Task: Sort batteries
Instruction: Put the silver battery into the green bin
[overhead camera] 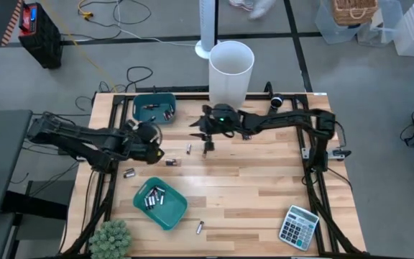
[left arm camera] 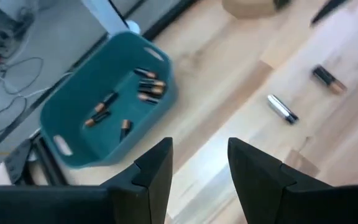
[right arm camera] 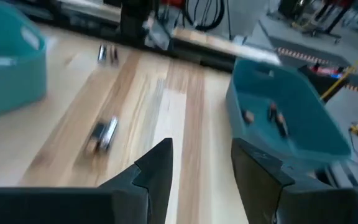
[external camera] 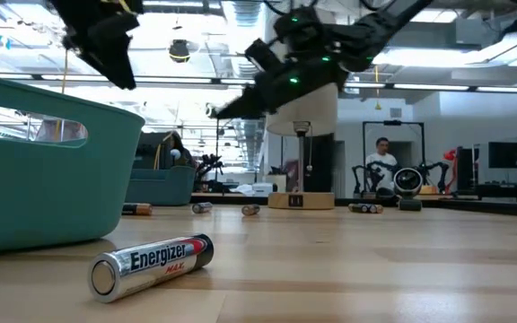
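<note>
The batteries were seen as small cylindrical cells with metallic ends, some silvery-grey and some dark, scattered over the light wooden slatted bench (overhead camera: 264, 187) and lying in two teal plastic bins. In the low view, the nearest silver-and-black cell with printed lettering (external camera: 153, 264) lay on its side just in front of a teal bin wall (external camera: 43, 170), its long axis running across the picture with the flat silver end toward the camera. From above, loose cells were noted near the bench's middle (overhead camera: 188, 149), beside the left arm (overhead camera: 129, 173) and near the front edge (overhead camera: 200, 227), all lying flat and pointing in different directions. The rear teal bin (overhead camera: 154, 108) held a few dark cells, shown in the left wrist view with copper-coloured ends and mixed headings (left arm camera: 148, 87). The front teal bin (overhead camera: 161, 203) held several silvery cells lying roughly side by side. The left end effector (overhead camera: 152, 150) was held over the bench between the two bins, its fingers (left arm camera: 157, 171) parted with nothing between them. The right end effector (overhead camera: 205, 137) was held above the bench's middle, near the loose cells, its fingers (right arm camera: 160, 165) likewise apart and empty. A tall white cylindrical container (overhead camera: 231, 72) stood at the rear edge, a grey calculator (overhead camera: 297, 226) at the front right corner and a small green plant (overhead camera: 111, 239) at the front left.
</note>
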`<state>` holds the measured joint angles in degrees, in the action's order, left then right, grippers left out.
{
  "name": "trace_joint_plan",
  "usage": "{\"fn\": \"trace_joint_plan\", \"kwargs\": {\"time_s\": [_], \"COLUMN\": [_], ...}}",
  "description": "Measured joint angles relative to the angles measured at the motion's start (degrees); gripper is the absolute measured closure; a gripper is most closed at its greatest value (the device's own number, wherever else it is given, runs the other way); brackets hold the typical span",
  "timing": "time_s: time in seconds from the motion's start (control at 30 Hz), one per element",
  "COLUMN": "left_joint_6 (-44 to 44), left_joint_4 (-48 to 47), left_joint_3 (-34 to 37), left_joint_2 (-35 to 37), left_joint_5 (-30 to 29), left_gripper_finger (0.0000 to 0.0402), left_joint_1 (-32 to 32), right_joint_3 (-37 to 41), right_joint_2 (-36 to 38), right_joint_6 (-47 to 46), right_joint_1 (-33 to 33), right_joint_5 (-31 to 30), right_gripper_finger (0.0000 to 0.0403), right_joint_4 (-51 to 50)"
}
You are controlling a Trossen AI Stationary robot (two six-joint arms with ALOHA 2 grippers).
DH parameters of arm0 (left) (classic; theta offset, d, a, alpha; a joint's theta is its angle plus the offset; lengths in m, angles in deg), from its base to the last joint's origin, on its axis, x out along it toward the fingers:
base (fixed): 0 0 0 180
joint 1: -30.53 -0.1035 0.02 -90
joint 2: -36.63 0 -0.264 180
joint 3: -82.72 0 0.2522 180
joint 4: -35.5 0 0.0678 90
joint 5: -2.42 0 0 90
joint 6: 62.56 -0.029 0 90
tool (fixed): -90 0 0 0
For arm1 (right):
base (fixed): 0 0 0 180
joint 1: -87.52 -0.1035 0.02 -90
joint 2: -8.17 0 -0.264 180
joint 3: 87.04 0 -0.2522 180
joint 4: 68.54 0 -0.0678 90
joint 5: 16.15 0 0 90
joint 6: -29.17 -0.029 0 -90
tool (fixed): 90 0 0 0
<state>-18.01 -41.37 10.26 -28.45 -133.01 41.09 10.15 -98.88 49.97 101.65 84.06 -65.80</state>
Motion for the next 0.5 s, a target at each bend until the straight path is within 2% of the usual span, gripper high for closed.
{"fn": "trace_joint_plan", "kwargs": {"time_s": [0.2, 0.33, 0.5], "left_joint_6": [-10.90, -14.32, -17.09], "left_joint_4": [11.49, 16.26, 21.85], "left_joint_3": [-0.02, -0.02, -0.02], "left_joint_2": [-7.38, -12.03, -17.39], "left_joint_5": [12.48, 17.51, 23.07], "left_gripper_finger": [0.0253, 0.0253, 0.0253], "left_joint_1": [-9.60, -15.12, -20.01], "right_joint_3": [6.92, 9.75, 13.35], "right_joint_2": [6.72, 10.64, 16.05], "right_joint_6": [0.04, 0.26, 1.59], "right_joint_1": [0.22, -0.72, -2.05], "right_joint_5": [-0.21, -0.43, -3.65], "right_gripper_finger": [0.0226, 0.0226, 0.0226], "right_joint_4": [0.38, 1.31, 3.43]}}
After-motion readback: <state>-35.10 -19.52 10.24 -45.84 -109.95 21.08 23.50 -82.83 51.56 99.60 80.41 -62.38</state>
